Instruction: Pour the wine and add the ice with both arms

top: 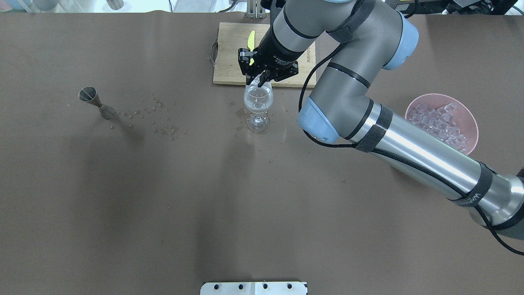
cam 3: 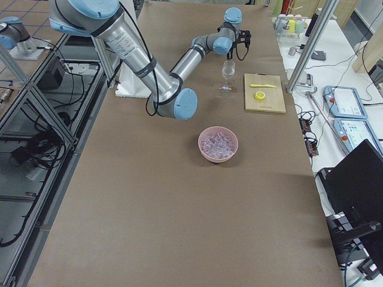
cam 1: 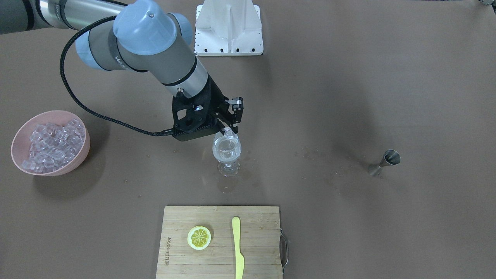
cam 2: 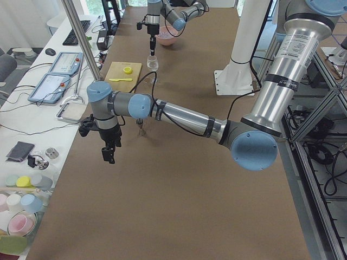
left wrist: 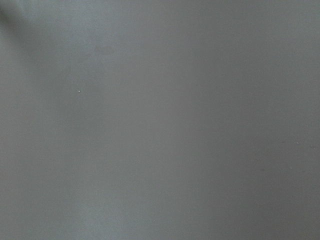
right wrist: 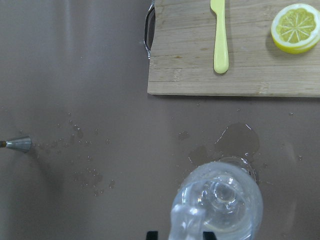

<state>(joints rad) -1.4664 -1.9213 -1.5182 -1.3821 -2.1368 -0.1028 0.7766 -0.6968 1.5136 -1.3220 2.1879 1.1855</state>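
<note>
The right gripper (cam 1: pixel 229 130) pinched one ice cube (cam 1: pixel 230 134) just over the wine glass (cam 1: pixel 227 152), towards the counter's far edge. The left gripper (cam 2: pixel 108 156) was open.

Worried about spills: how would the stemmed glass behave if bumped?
The glass probably tips easily: wide bowl on a thin stem, small foot. The puddle by its foot may let it slide.
</note>
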